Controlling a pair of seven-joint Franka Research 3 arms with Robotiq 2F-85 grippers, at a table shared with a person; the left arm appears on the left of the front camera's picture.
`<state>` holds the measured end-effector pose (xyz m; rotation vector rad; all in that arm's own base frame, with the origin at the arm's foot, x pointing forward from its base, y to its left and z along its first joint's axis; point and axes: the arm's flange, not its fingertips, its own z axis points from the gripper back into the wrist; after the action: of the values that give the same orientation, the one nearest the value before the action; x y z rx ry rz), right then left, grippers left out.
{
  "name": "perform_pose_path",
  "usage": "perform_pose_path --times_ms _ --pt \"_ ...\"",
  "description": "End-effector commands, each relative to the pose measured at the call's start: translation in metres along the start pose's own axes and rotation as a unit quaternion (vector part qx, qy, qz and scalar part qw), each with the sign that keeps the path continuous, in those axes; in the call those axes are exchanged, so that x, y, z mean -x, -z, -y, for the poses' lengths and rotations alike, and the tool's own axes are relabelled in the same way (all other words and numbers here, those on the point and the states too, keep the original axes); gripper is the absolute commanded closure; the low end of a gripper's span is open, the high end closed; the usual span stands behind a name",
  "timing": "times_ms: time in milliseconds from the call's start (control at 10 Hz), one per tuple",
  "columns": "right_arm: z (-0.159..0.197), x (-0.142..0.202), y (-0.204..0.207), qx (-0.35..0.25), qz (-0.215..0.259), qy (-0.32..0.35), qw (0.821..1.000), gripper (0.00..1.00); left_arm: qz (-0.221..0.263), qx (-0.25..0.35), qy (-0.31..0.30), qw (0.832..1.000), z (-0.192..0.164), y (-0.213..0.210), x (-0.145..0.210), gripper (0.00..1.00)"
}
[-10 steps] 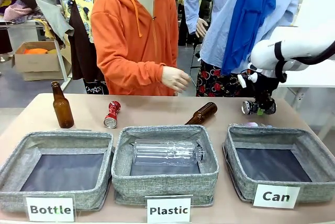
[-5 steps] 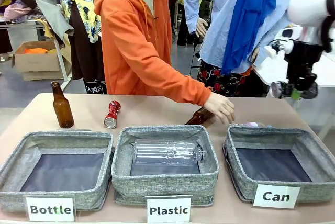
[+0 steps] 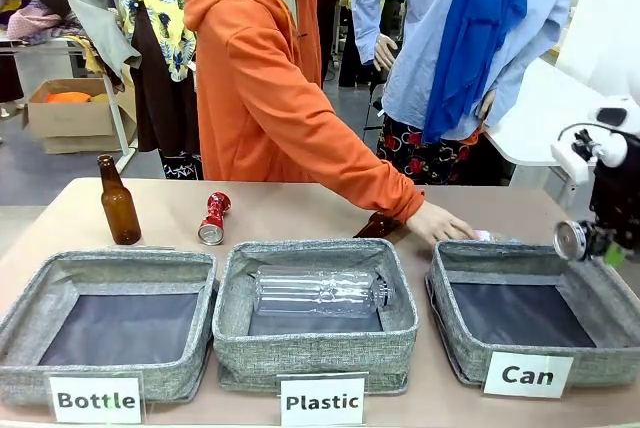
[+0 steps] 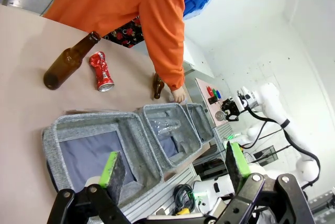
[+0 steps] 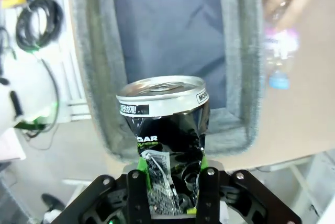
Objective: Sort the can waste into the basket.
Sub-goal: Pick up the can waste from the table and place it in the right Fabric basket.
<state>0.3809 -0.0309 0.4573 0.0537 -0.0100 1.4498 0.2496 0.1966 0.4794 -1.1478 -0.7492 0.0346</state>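
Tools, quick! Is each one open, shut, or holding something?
Left tool: open, holding nothing.
Right tool: shut on the dark crushed can.

Front camera faces across the table (image 3: 290, 213); right wrist, close above, shares the basket (image 3: 447, 298).

The can (image 5: 166, 130) is glossy dark metal with a bright silver end, the basket (image 5: 93, 77) rough grey woven cloth.

Black can (image 5: 165, 130) — crushed, silver top intact — sits pinched in the right gripper (image 5: 170, 176), in the air over the rim of the grey "Can" basket (image 3: 446, 293). Red can (image 3: 213, 219) — crushed at the waist — lies on its side, well left of the basket.
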Motion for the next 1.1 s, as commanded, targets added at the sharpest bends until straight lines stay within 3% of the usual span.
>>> perform_pose_path --times_ms 0,400,500,600,700,1000 --pt "-0.004 0.005 0.004 0.017 0.02 -0.009 1.0 1.0 0.007 0.011 0.01 1.0 0.0 0.002 -0.002 0.0" --pt "0.004 0.006 0.005 0.019 0.021 -0.02 0.999 1.0 0.007 0.011 0.01 1.0 0.0 0.002 -0.002 0.0" --pt "0.005 0.005 0.005 0.018 0.022 -0.021 0.999 0.48 0.007 0.011 0.01 1.0 0.0 0.002 -0.002 0.0" --pt "0.006 0.006 0.005 0.016 0.017 -0.023 0.999 0.07 0.007 0.011 0.01 1.0 0.0 0.002 -0.002 0.0" --pt "0.008 0.005 0.006 0.013 0.015 -0.024 1.0 0.0 0.007 0.011 0.01 1.0 0.0 0.002 -0.002 0.0" --pt "0.011 0.005 0.007 0.011 0.016 -0.019 1.0 0.0 0.007 0.011 0.01 1.0 0.0 0.002 -0.002 0.0"
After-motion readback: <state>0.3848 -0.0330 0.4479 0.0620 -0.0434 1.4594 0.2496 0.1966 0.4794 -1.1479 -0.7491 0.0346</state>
